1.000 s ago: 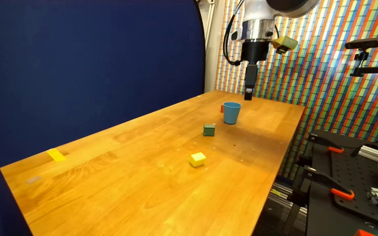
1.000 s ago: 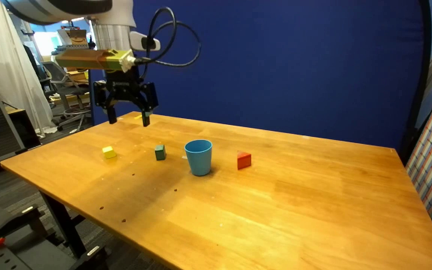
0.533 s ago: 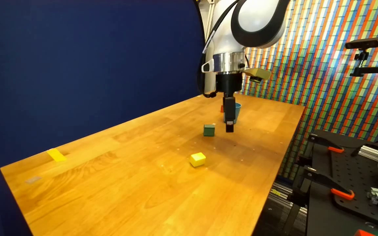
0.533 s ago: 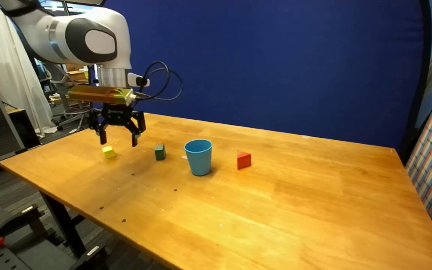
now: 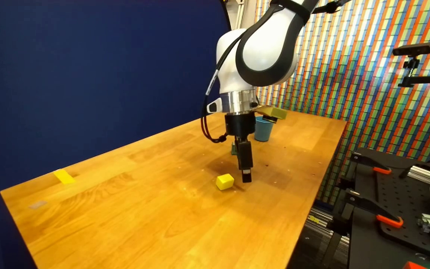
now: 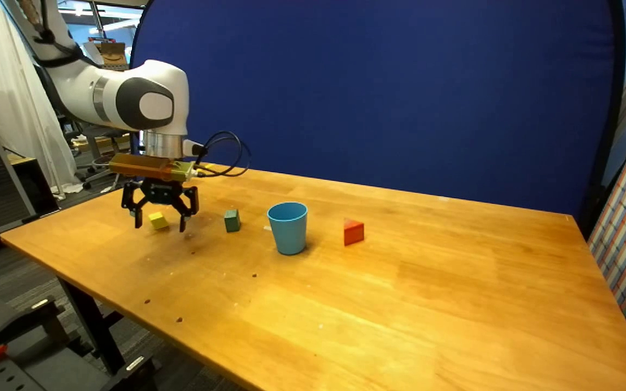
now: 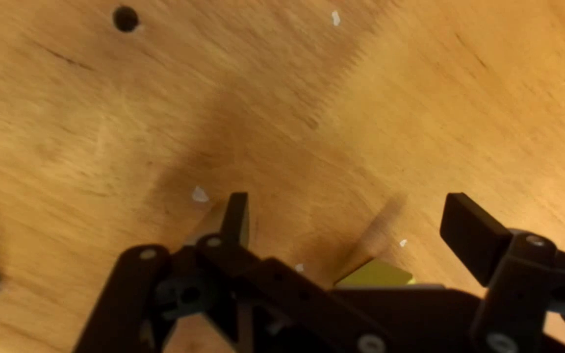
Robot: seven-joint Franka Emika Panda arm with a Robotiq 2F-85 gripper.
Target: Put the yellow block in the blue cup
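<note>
Currently tool (image 7: pixel 348 213) spread wide, gripping nothing, near yellow block (image 5: pixel 225 182); carton (image 6: pixel 114 54) print illegible.

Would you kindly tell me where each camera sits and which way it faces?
In an exterior view, the camera sits above one end of the table, looking along it, the blue screen at picture left; arm and edge-on jaws show.
In an exterior view, the camera faces the screen across the table, past the blue cup; arm and open jaws show.
In the wrist view, the camera rides the arm, looking down; open jaws and part of the yellow block show.
All three share the block; both exterior views, the cup.
</note>
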